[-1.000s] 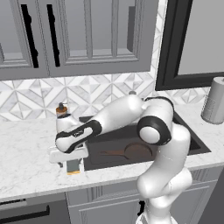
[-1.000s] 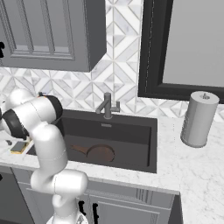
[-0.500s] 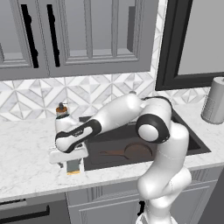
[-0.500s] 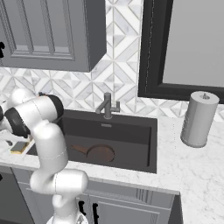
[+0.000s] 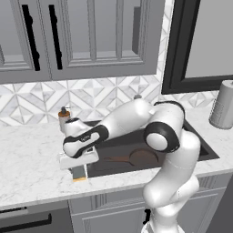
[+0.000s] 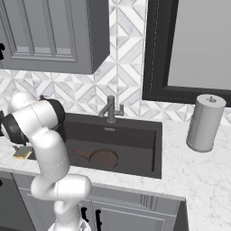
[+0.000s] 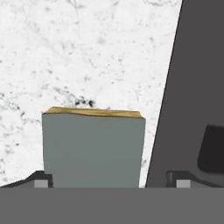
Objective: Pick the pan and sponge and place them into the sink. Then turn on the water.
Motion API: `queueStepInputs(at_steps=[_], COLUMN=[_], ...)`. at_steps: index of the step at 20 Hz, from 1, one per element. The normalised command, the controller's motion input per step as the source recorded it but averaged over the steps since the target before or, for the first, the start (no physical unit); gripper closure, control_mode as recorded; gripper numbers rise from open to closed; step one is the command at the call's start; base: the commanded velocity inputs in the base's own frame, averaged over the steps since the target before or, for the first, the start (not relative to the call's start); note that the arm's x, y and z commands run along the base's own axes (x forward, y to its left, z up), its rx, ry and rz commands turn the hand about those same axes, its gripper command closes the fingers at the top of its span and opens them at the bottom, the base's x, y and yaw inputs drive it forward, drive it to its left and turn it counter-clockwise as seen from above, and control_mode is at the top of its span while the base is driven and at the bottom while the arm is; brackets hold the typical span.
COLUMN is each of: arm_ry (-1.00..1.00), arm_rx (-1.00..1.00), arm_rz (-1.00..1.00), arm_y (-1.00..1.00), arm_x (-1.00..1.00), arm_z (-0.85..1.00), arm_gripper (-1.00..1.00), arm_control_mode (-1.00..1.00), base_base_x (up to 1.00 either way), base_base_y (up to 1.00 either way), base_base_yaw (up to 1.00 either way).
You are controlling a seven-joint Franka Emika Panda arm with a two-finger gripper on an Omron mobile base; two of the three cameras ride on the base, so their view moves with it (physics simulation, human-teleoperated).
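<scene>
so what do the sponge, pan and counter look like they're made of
Sponge: probably foam, a matte grey-green scrub face over a yellow layer showing at its edge. Pan: looks like dark brown metal with a dull finish and a thin handle; the render leaves a coating open. Counter: seems marble or similar stone, white with grey speckled veining and a smooth surface.

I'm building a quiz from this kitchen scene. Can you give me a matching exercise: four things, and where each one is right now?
Things:
1. pan
2. sponge
3. paper towel roll
4. faucet

Places:
A. on the counter left of the sink, between the open tool's fingers
B. behind the basin, at the wall
C. inside the sink
D. standing on the counter right of the sink

Pairs: 1-C, 2-A, 3-D, 4-B
</scene>
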Motion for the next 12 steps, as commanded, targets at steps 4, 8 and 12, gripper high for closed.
queueStepInputs(at_steps=[4, 8, 12], arm_ry=[0.0, 0.0, 0.07], arm_rx=[0.0, 0.0, 0.0], arm_rz=[0.17, 0.19, 0.14], arm_y=[0.18, 0.16, 0.08], arm_x=[-0.06, -0.26, -0.15], arm_z=[-0.98, -1.0, -0.95], arm_gripper=[-1.0, 1.0, 1.0], arm_control_mode=[-1.0, -1.0, -1.0], base_base_x=[0.0, 0.0, 0.0], base_base_y=[0.0, 0.0, 0.0], base_base_yaw=[0.0, 0.0, 0.0])
